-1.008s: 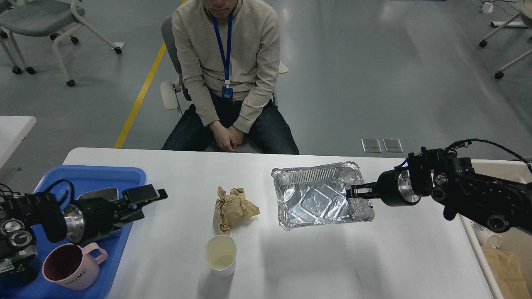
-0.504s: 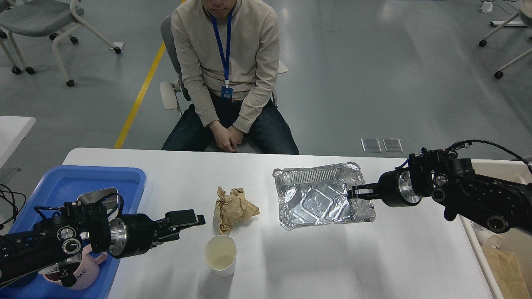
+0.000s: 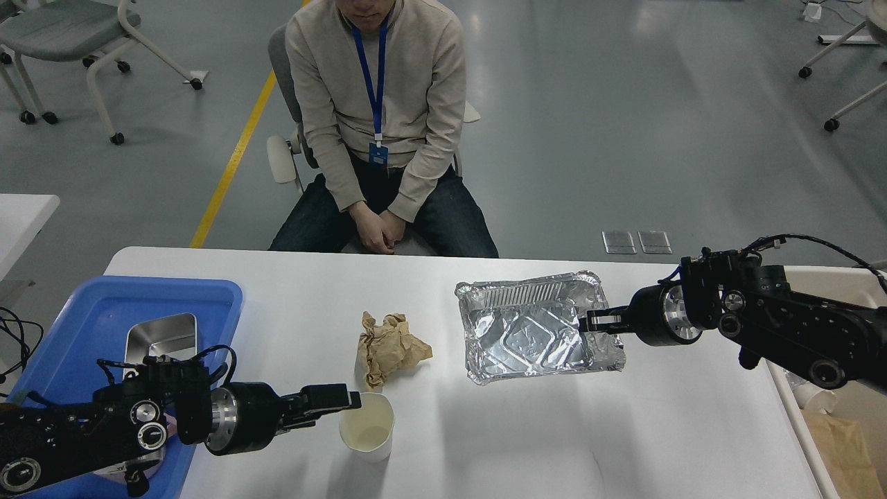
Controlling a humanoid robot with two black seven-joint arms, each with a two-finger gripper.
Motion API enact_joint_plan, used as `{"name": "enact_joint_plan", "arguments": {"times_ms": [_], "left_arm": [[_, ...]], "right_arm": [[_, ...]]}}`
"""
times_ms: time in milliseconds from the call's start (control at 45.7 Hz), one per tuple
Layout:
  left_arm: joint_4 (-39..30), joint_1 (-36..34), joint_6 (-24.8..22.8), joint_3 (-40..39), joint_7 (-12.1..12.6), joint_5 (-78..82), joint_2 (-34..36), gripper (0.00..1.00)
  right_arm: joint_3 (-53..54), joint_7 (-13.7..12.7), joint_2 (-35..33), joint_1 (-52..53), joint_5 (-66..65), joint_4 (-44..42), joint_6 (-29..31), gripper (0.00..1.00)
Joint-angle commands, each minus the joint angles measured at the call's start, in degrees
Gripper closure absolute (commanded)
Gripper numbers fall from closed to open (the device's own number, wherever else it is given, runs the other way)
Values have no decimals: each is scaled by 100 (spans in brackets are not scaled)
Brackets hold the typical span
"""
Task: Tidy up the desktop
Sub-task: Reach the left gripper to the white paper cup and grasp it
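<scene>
— Foil tray (image 3: 530,326) on the white worktop (image 3: 485,443) — who holds it?
— My right gripper (image 3: 597,321), clamped on its right rim. My left gripper (image 3: 339,402) is at the paper cup (image 3: 367,425) — grip unclear.

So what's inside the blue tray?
A shiny metal dish sits in the blue tray. My left arm covers the tray's near end, where only a pinkish sliver peeks out, so I can't tell what else is there.
</scene>
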Motion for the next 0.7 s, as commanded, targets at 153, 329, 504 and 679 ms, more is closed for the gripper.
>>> {"name": "enact_joint_plan", "arguments": {"times_ms": [153, 329, 504, 679], "left_arm": [[262, -22, 166, 304, 109, 8, -404, 9], [279, -23, 324, 550, 267, 8, -668, 31], [297, -23, 333, 577, 284, 8, -686, 58], [315, -66, 342, 673, 205, 8, -659, 98]], "right_arm": [[9, 0, 17, 7, 10, 6, -1, 100], [9, 0, 0, 7, 19, 6, -9, 100], [9, 0, 35, 16, 10, -3, -1, 100], [9, 0, 26, 16, 2, -11, -9, 100]]}}
